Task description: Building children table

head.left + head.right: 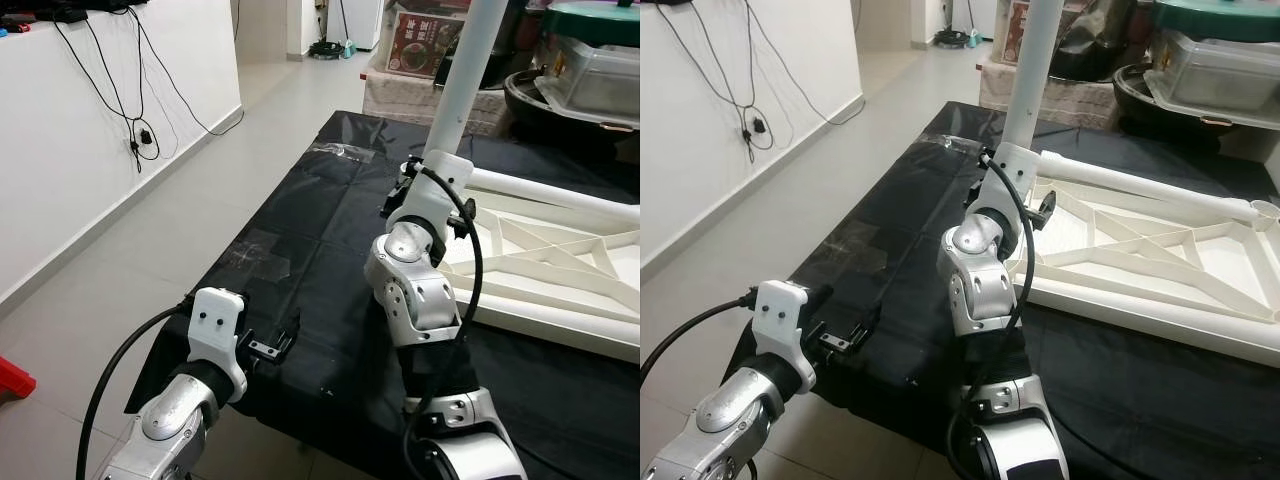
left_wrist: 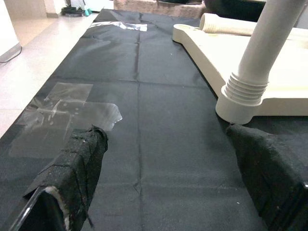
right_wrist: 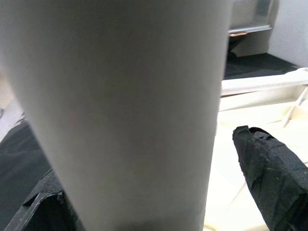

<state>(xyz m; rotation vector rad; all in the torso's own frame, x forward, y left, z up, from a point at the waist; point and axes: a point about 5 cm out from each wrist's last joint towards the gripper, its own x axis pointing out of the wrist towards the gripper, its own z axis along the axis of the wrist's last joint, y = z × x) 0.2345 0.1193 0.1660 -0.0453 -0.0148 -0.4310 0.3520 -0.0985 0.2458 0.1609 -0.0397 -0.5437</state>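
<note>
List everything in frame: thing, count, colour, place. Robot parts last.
table top: 1, white, upside down with its ribbed underside up, on the black sheet, to the robot's right
upright leg: 1, white, upright at the right gripper, its lower end free beside the table top
loose leg: 1, white, lying along the table top's far edge
black sheet: 1, black, spread over a raised work table
clear tape: two patches, transparent, on the sheet's left part
cables: several, black, hanging down the white wall on the left
storage boxes: number unclear, grey and green, behind the sheet
left gripper: 1, black fingers open, low over the sheet's near-left edge
right gripper: 1, black fingers either side of the upright leg, grip unclear
</note>
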